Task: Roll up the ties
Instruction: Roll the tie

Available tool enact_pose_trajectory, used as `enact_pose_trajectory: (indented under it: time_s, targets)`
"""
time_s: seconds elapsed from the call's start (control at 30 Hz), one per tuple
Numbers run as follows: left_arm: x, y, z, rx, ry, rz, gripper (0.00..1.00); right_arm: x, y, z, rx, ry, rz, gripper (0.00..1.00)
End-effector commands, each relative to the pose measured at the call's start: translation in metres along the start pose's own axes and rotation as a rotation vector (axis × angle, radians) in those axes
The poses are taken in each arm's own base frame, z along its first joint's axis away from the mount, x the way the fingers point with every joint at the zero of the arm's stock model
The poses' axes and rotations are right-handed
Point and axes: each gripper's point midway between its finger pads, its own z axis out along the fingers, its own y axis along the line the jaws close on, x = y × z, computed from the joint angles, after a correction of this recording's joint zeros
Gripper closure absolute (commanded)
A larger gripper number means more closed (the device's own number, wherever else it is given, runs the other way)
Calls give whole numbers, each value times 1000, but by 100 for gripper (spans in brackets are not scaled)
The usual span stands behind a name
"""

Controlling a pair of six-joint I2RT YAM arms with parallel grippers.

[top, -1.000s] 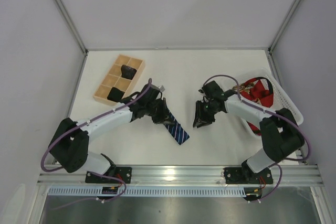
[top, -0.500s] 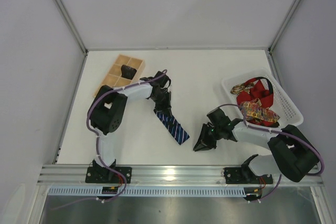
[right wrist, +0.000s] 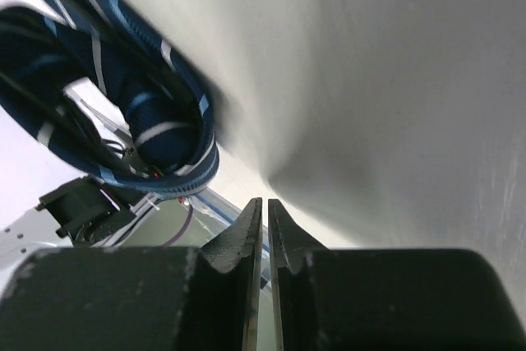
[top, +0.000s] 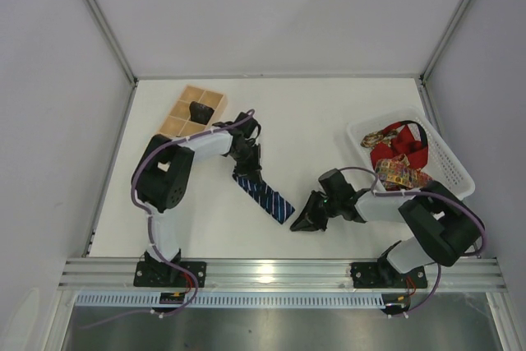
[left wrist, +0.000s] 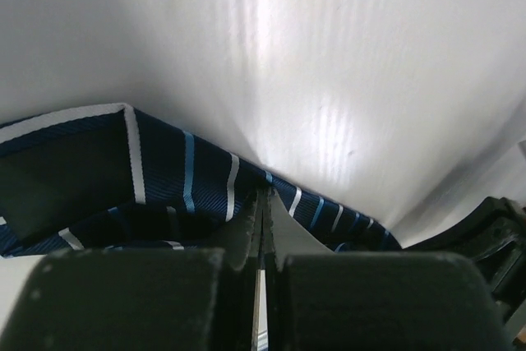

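A navy tie [top: 267, 197] with pale diagonal stripes lies slanted on the white table at centre left. My left gripper [top: 249, 162] stands at its upper, folded end; in the left wrist view the jaws [left wrist: 265, 195] are closed with the tie [left wrist: 181, 187] pinched at their tips. My right gripper [top: 297, 225] is shut and empty, low on the table just right of the tie's wide end. In the right wrist view the closed jaws [right wrist: 265, 203] stand apart from the tie [right wrist: 156, 129]. A red tie [top: 403, 139] and a gold-patterned tie [top: 401, 174] lie in the basket.
A white slatted basket [top: 448, 150] stands at the right edge. A wooden compartment box [top: 185, 108] stands at the back left with a dark rolled bundle [top: 200, 111] in one cell. The aluminium rail [top: 279, 269] runs along the near edge.
My right gripper has swung down and left, from beside the basket to the tie's wide end. My left arm has folded back, its gripper staying at the tie's upper end; the tie shifted slightly left.
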Motion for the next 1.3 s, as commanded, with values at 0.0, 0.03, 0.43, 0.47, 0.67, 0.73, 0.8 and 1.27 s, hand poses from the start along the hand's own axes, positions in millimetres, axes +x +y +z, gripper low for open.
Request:
enact_pose_trajectory:
  time_s: [0.0,0.03,0.43,0.47,0.67,0.73,0.8,1.27]
  targets:
    - [25,48,-5,-163,9,-40,99,-10,29,3,-59,-14,-21,88]
    - [29,48,-7,-156,6,-48,100,-11,30,5,-51,-15,-27,88]
    - [88,41,-48,-4,-44,-153,98,-64,24,-8,70,-66,-137,85]
    - [87,38,-55,-5,-47,-149,95,-68,24,-10,79,-72,-153,85]
    - [74,39,-96,-76,-131,-44,65,-73,-3,-27,227,-71,-262,82]
    - [83,46,-100,-102,-111,-38,62,-73,-2,-30,217,-80,-270,82]
    - [93,53,-97,-117,-85,-41,62,-69,-1,-32,198,-76,-260,82]
    - [131,106,-79,-277,-66,-122,59,-69,16,-32,106,-106,-209,83]
